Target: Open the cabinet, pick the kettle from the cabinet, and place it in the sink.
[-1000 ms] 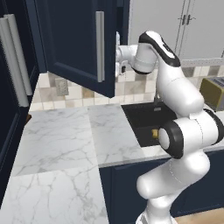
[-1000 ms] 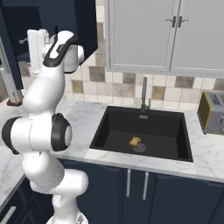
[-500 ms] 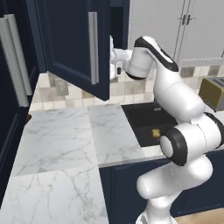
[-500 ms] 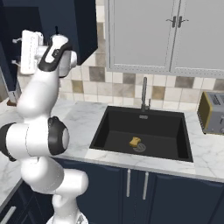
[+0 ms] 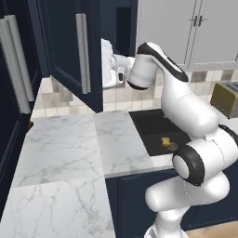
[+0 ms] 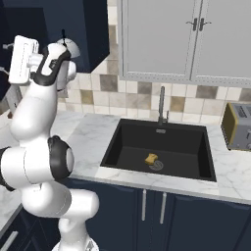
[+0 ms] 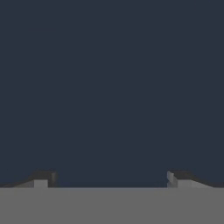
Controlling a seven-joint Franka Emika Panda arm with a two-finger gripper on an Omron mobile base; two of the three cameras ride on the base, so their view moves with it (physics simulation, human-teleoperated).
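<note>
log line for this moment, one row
phase: opening cabinet | cabinet door: swung open | end effector: open, empty, against door's inner side | kettle: in cabinet | sink: holds yellow sponge

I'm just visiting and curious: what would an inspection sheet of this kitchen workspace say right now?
Surface: white marble counter, bare where seen.
Job's things: navy cabinet door swung open; kettle partly visible behind the arm; black sink.
Clutter: small yellow item in the sink; toaster on the counter.
Grippers: gripper open, facing a dark blue surface, holding nothing.
Cables: nothing seen.
Surroundings: tiled backsplash, grey upper cabinets.
</note>
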